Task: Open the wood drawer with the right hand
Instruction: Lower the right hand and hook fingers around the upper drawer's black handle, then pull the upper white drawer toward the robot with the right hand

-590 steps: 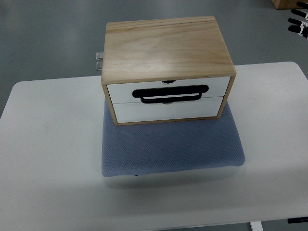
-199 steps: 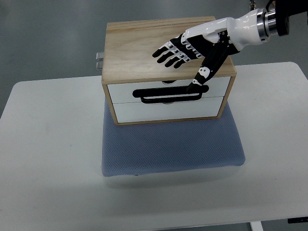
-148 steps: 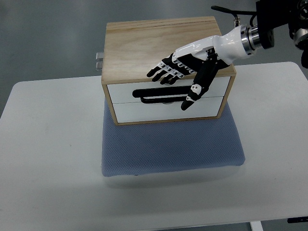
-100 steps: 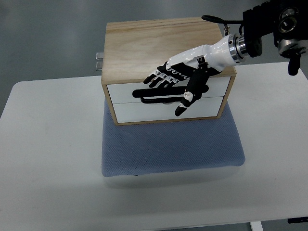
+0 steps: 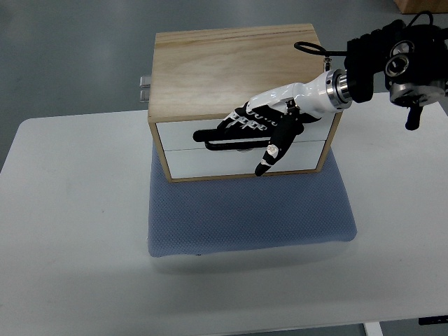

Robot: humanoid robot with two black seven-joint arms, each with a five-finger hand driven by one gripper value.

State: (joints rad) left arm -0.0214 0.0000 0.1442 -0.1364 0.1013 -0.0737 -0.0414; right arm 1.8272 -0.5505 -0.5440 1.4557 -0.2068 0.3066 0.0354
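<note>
While the wooden drawer box (image 5: 241, 70) sits on a blue-grey mat (image 5: 248, 213) at the far middle of the white table (image 5: 70, 231), its two white drawer fronts face the camera, long axis running left to right. Both drawers look closed. The right hand (image 5: 269, 119) reaches in from the right, fingers (image 5: 238, 122) extended and slightly spread over the black handle (image 5: 210, 136) on the fronts, thumb (image 5: 269, 154) pointing down across the lower drawer (image 5: 210, 159). Whether the fingers hook the handle cannot be told.
</note>
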